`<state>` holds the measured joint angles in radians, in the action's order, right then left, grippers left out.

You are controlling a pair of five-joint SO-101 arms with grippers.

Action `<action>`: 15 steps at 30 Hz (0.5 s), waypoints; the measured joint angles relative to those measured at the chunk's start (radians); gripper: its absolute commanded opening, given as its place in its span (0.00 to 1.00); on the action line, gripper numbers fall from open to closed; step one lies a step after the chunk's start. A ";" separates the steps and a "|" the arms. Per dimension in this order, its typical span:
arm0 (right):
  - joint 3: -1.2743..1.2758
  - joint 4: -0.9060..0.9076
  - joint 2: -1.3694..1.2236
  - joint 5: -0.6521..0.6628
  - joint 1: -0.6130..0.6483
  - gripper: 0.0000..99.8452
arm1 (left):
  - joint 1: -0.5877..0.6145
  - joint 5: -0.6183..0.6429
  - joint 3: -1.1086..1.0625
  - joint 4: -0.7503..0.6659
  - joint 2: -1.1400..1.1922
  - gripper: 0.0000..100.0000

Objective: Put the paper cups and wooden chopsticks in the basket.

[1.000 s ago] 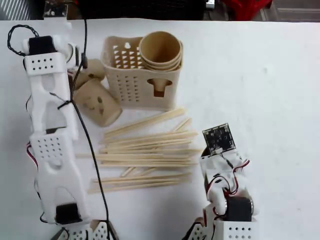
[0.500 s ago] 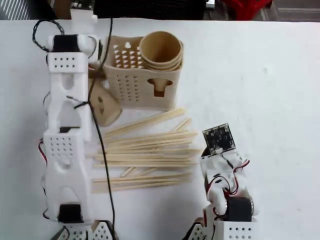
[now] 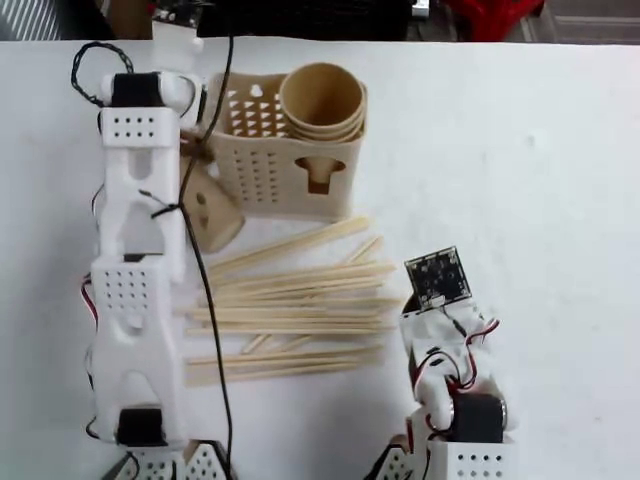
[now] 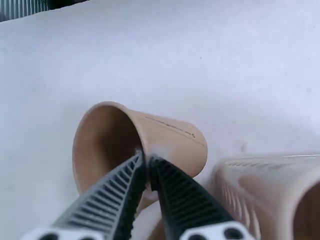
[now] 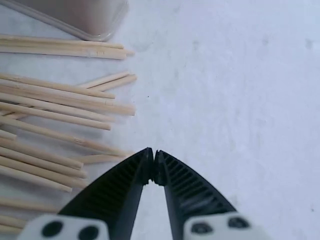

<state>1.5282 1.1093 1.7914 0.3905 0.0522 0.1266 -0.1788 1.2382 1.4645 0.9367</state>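
Note:
A paper cup lies on its side on the white table, and my left gripper is shut on its rim wall, one finger inside the mouth and one outside. The cream perforated basket stands right beside it. From above, my left arm stretches along the basket's left side, with another cup lying by it. Stacked paper cups sit in the basket. Wooden chopsticks lie scattered in front of it. My right gripper is shut and holds nothing, beside the chopsticks' ends.
My right arm sits at the front of the table, right of the chopstick pile. The basket's corner lies beyond the right gripper. Bare white table stretches to the right. A black cable runs along the left arm.
My left arm has swung right, toward the basket, and now covers the cups on the table. The right arm, the chopsticks and the basket have not moved.

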 measured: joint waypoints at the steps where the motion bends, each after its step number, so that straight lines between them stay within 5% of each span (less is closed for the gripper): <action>1: 0.000 0.000 0.000 0.000 0.000 0.02 | 0.000 -0.003 0.008 0.000 0.006 0.02; 15: 0.000 0.000 0.000 0.000 0.000 0.02 | -0.006 -0.006 -0.003 -0.002 0.058 0.06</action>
<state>1.5282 1.1093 1.7914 0.3905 0.0522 0.1204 -0.1849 1.2352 1.4630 0.9950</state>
